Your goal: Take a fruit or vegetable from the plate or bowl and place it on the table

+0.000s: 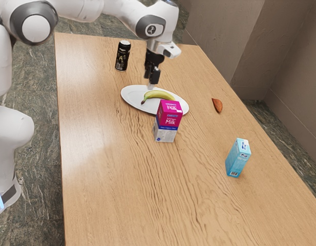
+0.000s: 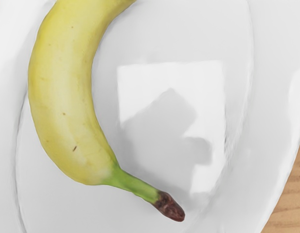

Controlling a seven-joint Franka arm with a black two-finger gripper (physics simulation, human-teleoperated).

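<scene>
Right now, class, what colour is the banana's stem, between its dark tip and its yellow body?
The stem is green, seen best in the wrist view.

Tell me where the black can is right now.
The black can stands toward the exterior view's left, beyond the white plate, near the far edge of the wooden table.

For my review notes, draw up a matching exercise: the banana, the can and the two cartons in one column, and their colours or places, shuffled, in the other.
Things
1. Banana
2. Can
3. Carton nearer the plate
4. Carton farther from the plate

Colours and places
A. Light blue
B. Black, with a pale top
C. Lying on the plate
D. Magenta above, mostly white below

Right pairs
1-C
2-B
3-D
4-A
</scene>
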